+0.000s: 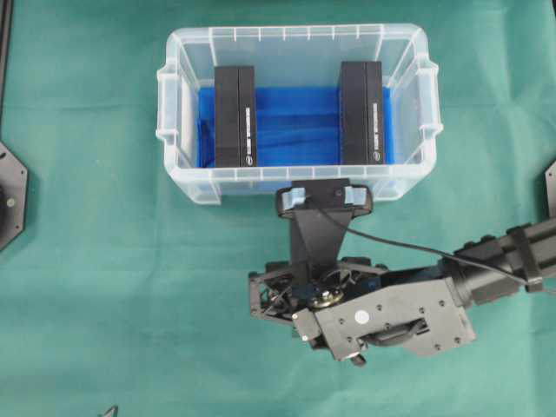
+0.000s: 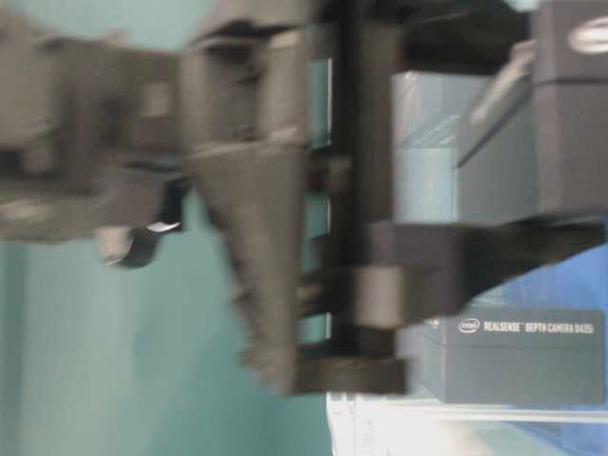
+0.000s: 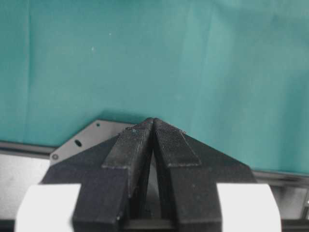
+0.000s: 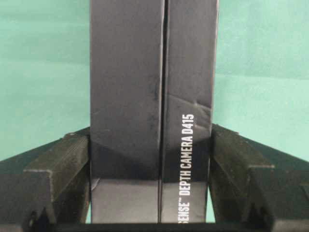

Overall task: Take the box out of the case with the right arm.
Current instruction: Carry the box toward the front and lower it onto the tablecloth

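Your right gripper [image 4: 150,159] clamps a box [image 4: 152,96] outside the case [image 1: 217,187]. The smooth card could slip if you swing fast. Left gripper [image 3: 153,140] sits closed, empty.

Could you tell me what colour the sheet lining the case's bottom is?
Bright blue sheet, clearest in the overhead view.

- Table [image 1: 87,261]: I see a green cloth covering the whole surface.
- Clear case [image 1: 187,165] sits directly on the cloth, at the far middle in the overhead view.
- Black arm bases rest at the left edge [image 1: 10,195] and right edge [image 1: 550,187].
- Small dark item at the near edge [image 1: 109,410], can't identify it.
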`<state>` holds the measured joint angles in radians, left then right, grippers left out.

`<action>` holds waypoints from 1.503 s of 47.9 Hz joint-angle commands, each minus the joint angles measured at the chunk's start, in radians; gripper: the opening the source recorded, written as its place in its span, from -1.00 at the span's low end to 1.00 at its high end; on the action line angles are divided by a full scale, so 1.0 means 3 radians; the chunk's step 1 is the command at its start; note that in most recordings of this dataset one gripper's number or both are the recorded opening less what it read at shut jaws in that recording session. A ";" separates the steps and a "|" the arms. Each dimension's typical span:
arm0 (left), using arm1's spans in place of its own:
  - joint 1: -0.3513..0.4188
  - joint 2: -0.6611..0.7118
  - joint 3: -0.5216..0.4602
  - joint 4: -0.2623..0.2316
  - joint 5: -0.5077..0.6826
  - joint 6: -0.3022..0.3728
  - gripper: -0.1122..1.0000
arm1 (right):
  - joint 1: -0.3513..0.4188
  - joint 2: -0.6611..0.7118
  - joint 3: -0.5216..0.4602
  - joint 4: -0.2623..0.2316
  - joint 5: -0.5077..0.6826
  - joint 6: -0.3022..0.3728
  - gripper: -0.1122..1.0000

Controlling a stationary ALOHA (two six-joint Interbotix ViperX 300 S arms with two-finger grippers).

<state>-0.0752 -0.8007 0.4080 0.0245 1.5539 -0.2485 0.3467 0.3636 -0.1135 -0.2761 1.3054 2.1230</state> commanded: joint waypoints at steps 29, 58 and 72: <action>-0.0010 0.0026 -0.0051 0.0010 -0.0015 0.0000 -0.80 | -0.0010 -0.0097 0.0143 -0.0010 -0.0251 0.0036 0.89; -0.0010 0.0020 -0.0046 0.0010 -0.0015 -0.0005 -0.80 | -0.0015 -0.0307 -0.0123 -0.0041 0.0164 -0.0010 0.88; -0.0010 0.0020 -0.0051 0.0010 -0.0020 -0.0005 -0.80 | -0.0020 -0.0460 -0.0660 -0.0123 0.0869 -0.0302 0.88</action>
<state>-0.0767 -0.7992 0.4096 0.0230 1.5539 -0.2485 0.3451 0.2777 -0.2470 -0.3007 1.5125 2.0494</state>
